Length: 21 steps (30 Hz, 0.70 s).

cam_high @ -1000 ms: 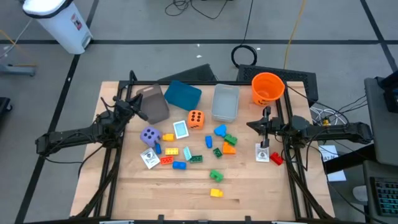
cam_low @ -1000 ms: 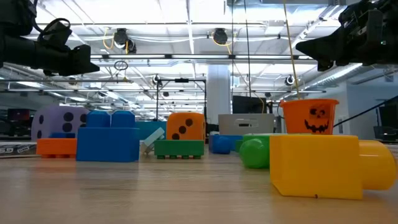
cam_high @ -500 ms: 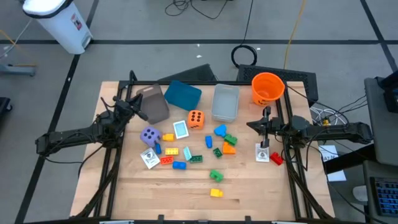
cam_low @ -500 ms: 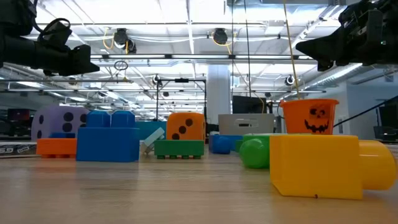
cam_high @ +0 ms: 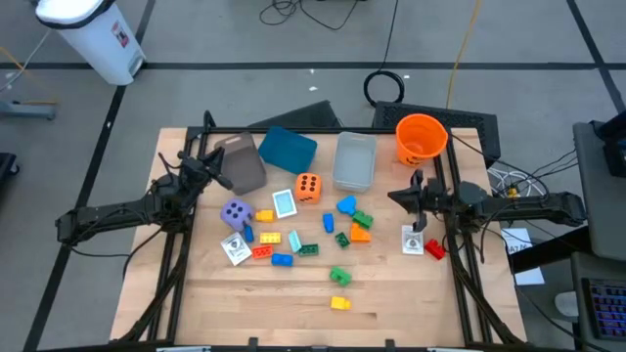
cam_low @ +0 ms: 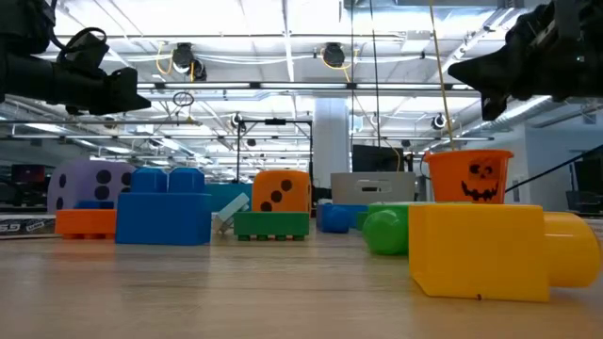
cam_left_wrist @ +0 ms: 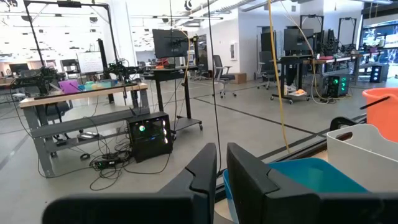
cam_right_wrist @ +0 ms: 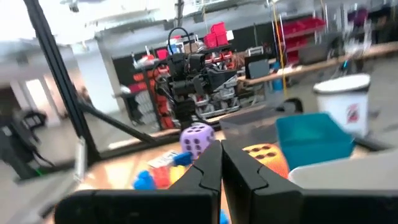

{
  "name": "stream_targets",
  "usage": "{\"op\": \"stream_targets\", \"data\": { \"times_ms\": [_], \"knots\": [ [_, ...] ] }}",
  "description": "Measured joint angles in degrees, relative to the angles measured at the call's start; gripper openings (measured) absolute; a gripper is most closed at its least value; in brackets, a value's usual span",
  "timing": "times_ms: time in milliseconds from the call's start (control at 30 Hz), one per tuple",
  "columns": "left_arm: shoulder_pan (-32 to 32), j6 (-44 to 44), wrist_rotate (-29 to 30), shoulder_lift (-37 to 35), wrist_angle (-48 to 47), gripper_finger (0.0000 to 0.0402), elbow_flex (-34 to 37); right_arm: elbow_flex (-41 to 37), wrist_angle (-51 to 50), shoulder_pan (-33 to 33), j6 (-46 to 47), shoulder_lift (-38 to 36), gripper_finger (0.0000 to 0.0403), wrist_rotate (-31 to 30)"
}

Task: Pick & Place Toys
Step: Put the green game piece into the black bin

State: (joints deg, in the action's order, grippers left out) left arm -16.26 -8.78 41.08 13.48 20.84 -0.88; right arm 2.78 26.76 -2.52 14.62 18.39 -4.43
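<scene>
Both hands are empty with fingers nearly closed: the right hand (cam_high: 412,195) hangs near the worktop's (cam_high: 411,303) right edge, the left hand (cam_high: 208,168) at the left. The toys (cam_high: 293,240) lie scattered mid-worktop, probably light, hard and slick; pinch their flat sides. Small bricks overlap, and the cards' faces are unreadable.

- The yellow brick (cam_low: 479,250) hides part of the green brick (cam_low: 384,232) in the low view.
- The cards (cam_high: 236,250) carry print too small to read.
- The orange bucket (cam_left_wrist: 382,106) is cut by the frame's right edge.
</scene>
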Motion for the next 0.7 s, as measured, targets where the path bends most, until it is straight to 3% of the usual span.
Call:
{"op": "stream_targets", "data": {
  "times_ms": [100, 233, 400, 533, 700],
  "knots": [
    [0.0, 0.0, 0.0, 0.0, 0.0, 0.0049, 0.0, 0.0, 0.0, 0.0, 5.7, 0.0, 0.0004, 0.0],
    [0.0, 0.0, 0.0, 0.0, 0.0, 0.0049, 0.0, 0.0, 3.1, 0.0, 6.6, 0.0, 0.0004, -0.3],
    [0.0, 0.0, 0.0, 0.0, 0.0, 0.0049, 0.0, 0.7, 15.5, 0.3, 2.8, 1.1, 0.0004, 0.8],
    [0.0, 0.0, 0.0, 0.0, 0.0, 0.0049, 0.0, 4.4, 13.6, 1.1, -1.9, 4.0, 0.0004, 3.7],
    [0.0, 0.0, 0.0, 0.0, 0.0, 0.0049, 0.0, 11.5, 13.4, 2.5, -6.0, 12.7, 0.0004, 4.5]
  ]
}}
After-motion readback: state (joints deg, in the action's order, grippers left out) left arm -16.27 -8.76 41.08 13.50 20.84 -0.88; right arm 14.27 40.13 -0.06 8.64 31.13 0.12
